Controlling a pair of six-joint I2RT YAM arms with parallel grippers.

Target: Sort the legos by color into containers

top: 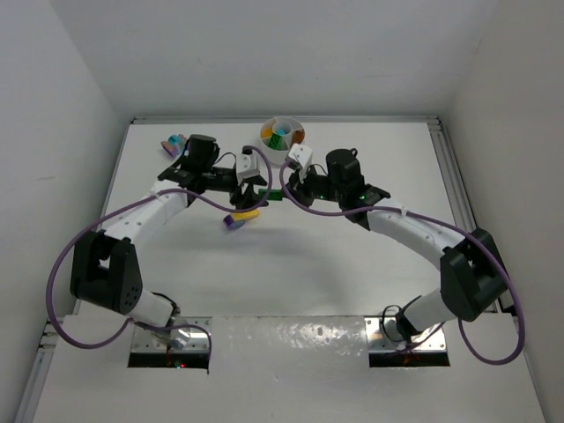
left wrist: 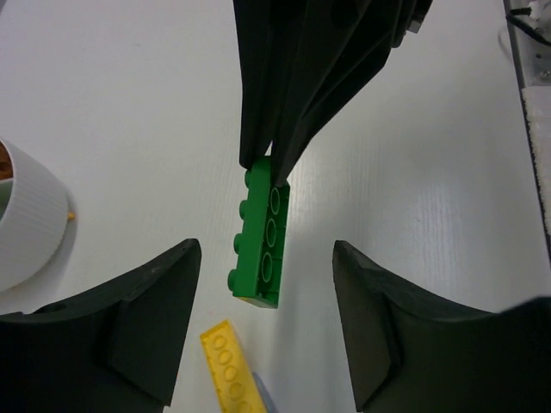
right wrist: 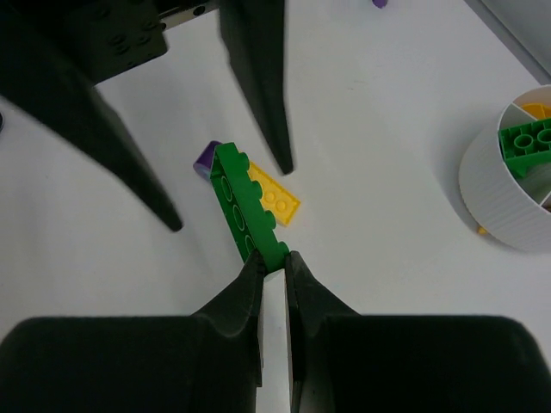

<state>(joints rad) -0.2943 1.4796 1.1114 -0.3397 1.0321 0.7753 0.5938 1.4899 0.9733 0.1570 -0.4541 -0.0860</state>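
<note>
While right gripper (right wrist: 274,258) clamps one end of the green brick (left wrist: 258,245), its long axis runs top-to-bottom, mid-frame in left wrist view, btwn left gripper's (left wrist: 267,258) spread jaws, no contact.

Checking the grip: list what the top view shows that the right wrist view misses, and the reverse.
Top only: the left arm and right arm whole, plus loose bricks at far left. Right wrist only: the right tool pinching the green brick by its end, the left tool open around it, not touching. Both: that brick, the yellow brick, the dish.
</note>
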